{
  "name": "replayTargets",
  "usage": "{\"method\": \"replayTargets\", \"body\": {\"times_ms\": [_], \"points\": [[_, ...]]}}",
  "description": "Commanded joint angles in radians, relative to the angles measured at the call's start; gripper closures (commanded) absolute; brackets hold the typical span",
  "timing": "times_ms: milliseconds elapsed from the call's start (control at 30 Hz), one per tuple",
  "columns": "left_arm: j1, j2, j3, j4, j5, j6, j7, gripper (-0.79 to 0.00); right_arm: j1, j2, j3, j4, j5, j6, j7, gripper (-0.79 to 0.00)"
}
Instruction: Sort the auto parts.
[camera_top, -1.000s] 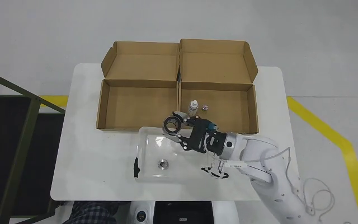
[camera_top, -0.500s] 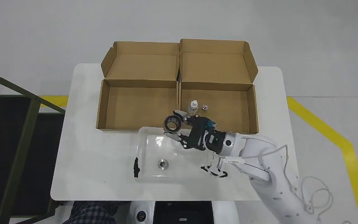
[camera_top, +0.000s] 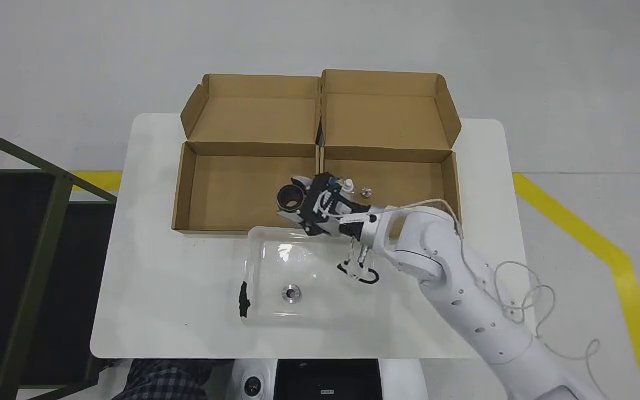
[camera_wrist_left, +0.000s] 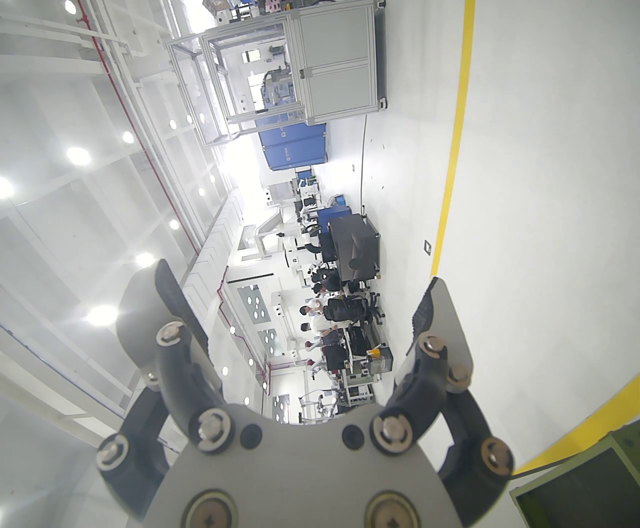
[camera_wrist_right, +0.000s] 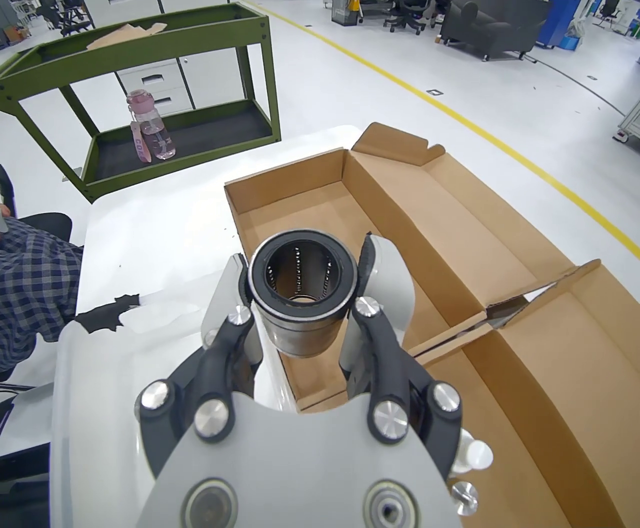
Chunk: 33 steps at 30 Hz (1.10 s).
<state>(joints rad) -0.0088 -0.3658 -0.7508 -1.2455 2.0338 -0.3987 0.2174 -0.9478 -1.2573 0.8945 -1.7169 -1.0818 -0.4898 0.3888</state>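
Steel bearing (camera_wrist_right: 303, 295) clamped between right fingers (camera_wrist_right: 389, 280) over left box (camera_top: 215, 195); left fingers (camera_wrist_left: 444, 324) apart, empty.

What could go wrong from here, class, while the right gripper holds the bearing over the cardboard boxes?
1. The bearing hangs close to the front wall of the left box; released here, it might clip the edge and roll out.
2. The right gripper pinches its smooth round side, so it could slip.
3. Lowering it here may nudge the cardboard wall.
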Motion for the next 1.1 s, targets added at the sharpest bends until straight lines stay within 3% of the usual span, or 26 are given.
{"method": "replayTargets", "body": {"times_ms": [0, 333, 867, 1067], "points": [[0.000, 0.000, 0.000, 0.000, 0.000, 0.000, 0.000, -0.785, 0.023, -0.008, -0.021, 0.030, 0.004, 0.006, -0.005, 0.000], [0.000, 0.000, 0.000, 0.000, 0.000, 0.000, 0.000, -0.785, 0.102, -0.045, -0.097, 0.183, -0.034, 0.076, -0.014, 0.000], [0.000, 0.000, 0.000, 0.000, 0.000, 0.000, 0.000, -0.785, 0.150, -0.086, -0.160, 0.251, -0.033, 0.133, 0.110, 0.000], [0.000, 0.000, 0.000, 0.000, 0.000, 0.000, 0.000, -0.785, 0.152, -0.094, -0.161, 0.264, -0.028, 0.140, 0.148, -0.089]]}}
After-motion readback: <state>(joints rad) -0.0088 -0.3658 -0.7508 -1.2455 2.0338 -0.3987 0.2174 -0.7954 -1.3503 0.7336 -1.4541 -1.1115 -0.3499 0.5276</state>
